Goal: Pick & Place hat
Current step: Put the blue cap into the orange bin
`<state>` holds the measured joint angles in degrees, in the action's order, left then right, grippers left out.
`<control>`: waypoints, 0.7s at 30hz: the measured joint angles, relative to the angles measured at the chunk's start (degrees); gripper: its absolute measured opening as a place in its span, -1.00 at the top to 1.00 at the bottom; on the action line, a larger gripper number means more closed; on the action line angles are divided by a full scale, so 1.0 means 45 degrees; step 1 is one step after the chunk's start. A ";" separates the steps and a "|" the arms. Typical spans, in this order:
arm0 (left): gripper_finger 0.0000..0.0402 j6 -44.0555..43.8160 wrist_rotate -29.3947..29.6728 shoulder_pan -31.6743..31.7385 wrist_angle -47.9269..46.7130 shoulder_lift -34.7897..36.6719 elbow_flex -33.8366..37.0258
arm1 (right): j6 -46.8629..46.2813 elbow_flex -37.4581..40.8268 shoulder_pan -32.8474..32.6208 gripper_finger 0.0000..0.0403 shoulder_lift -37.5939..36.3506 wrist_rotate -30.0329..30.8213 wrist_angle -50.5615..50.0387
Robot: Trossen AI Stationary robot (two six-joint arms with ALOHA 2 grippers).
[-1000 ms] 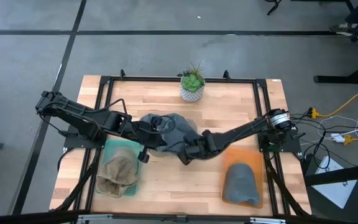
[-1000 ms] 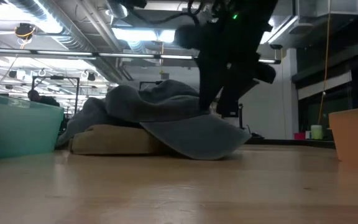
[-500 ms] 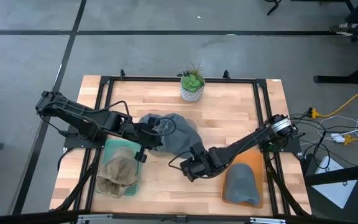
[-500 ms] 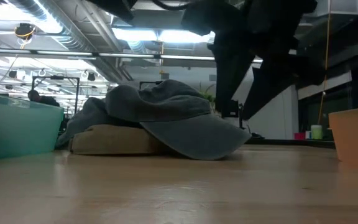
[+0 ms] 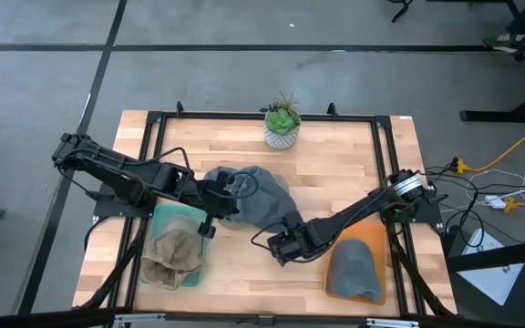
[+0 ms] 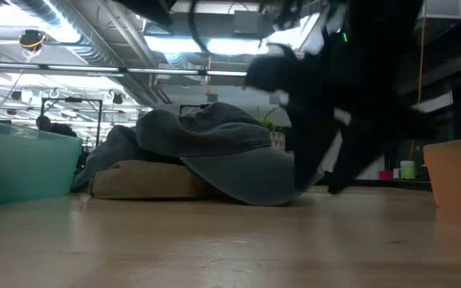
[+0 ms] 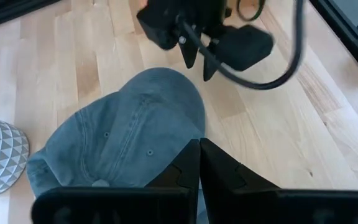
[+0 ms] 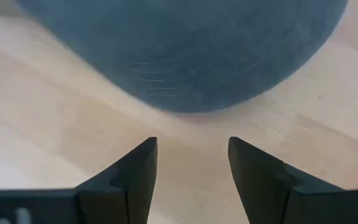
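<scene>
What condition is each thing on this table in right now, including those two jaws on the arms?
Left gripper: shut, over the grey cap.
Right gripper: open, empty, low over the table, just short of the cap's brim.
Grey cap: lying in a heap mid-table, brim on the wood.
Teal tray: holds a tan hat.
Tan hat: crumpled in the tray.
Orange tray: holds a grey hat.
Grey hat: resting in its tray.
Potted plant: upright at the far edge.
</scene>
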<state>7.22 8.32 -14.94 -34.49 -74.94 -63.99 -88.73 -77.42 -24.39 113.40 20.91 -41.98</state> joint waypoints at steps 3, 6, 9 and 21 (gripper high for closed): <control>0.99 -0.0003 0.0012 0.0000 -0.0003 0.0000 0.0000 | -0.0251 0.0879 0.0054 0.02 0.0007 0.0203 0.1015; 0.99 0.0002 0.0029 0.0000 -0.0003 0.0000 0.0000 | -0.0255 0.1510 0.0057 0.02 -0.0064 0.0753 0.2108; 0.97 0.0087 0.0034 0.0000 0.0000 -0.0005 0.0000 | -0.0240 0.1672 0.0049 0.02 -0.0057 0.1363 0.2477; 0.97 -0.0118 0.0039 0.0000 0.0094 -0.0005 -0.0005 | 0.0657 0.1719 0.0267 0.02 0.0063 0.3158 0.2800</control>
<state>6.69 8.49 -14.94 -34.06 -74.96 -64.01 -85.77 -69.68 -23.18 113.69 35.12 -29.38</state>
